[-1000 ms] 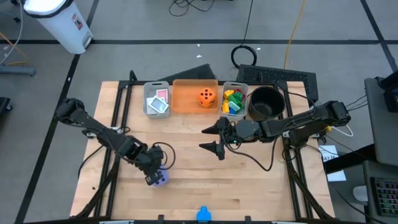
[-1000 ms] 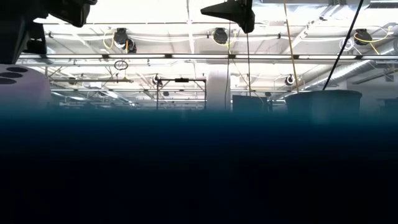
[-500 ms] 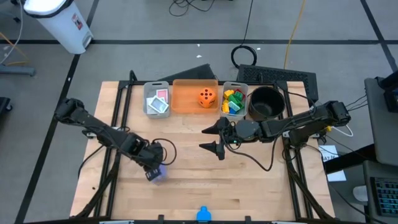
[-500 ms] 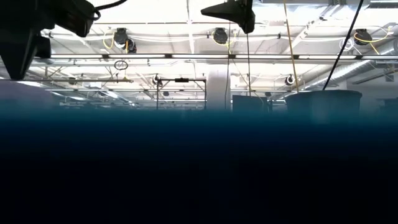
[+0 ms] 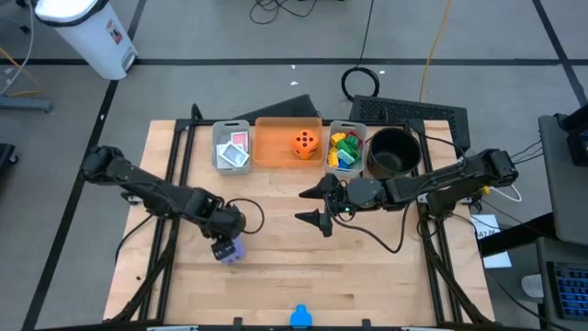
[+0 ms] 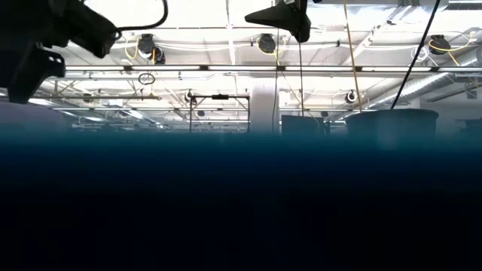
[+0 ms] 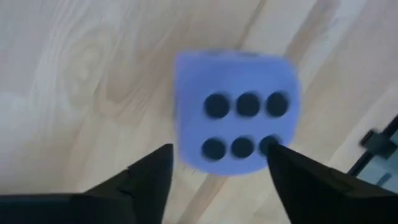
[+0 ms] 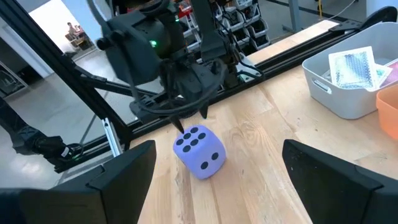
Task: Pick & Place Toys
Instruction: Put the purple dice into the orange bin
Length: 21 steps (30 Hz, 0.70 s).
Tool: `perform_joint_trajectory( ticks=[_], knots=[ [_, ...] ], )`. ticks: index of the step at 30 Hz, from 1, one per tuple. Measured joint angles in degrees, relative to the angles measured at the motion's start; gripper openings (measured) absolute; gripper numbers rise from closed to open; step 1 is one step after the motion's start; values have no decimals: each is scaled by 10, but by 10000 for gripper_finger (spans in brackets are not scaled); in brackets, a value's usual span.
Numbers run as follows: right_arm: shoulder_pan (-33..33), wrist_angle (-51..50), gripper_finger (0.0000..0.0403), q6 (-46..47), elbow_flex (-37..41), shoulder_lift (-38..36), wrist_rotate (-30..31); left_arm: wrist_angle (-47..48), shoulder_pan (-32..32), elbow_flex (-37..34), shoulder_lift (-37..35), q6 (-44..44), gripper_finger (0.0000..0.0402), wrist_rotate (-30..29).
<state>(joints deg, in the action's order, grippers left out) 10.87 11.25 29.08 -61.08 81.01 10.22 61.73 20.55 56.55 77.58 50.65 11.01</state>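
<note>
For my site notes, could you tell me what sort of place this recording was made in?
Most likely a robotics lab or workshop in an industrial hall. The low view shows exposed ceiling trusses with hanging lamps, the high view a wooden table on a bare grey floor with loose cables, and the right wrist view stocked racks behind.
</note>
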Motion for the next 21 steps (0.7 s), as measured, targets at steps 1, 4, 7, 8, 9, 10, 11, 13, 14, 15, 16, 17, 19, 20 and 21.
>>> perform_joint_trajectory(
  ticks=[1,4,7,8,9,10,11,13,14,15,16,17,19,20,21],
  knots=[
    [0,0,341,0,0,0,0,13,-3,0,0,0,273,6],
    [0,0,341,0,0,0,0,45,-10,0,0,1,304,16],
    [0,0,341,0,0,0,0,55,-11,0,0,4,330,19],
    [0,0,341,0,0,0,0,57,-11,0,0,4,336,22],
    [0,0,341,0,0,0,0,57,-11,0,0,3,341,26],
    [0,0,341,0,0,0,0,57,-11,0,0,-1,346,31],
    [0,0,341,0,0,0,0,57,-11,0,0,-7,349,36],
    [0,0,341,0,0,0,0,57,-11,0,0,-21,355,46],
    [0,0,341,0,0,0,0,56,-10,0,0,-23,357,53],
    [0,0,341,0,0,0,0,56,-10,0,0,-24,358,58],
    [0,0,341,0,0,0,0,56,-10,0,0,-25,358,62],
    [0,0,341,0,0,0,0,56,-10,0,0,-26,357,65],
    [0,0,341,0,0,0,0,56,-10,0,0,-31,357,69],
    [0,0,341,0,0,0,0,55,-10,0,0,-31,357,71],
    [0,0,341,0,0,0,0,54,-10,0,0,-31,358,71]
  ],
)
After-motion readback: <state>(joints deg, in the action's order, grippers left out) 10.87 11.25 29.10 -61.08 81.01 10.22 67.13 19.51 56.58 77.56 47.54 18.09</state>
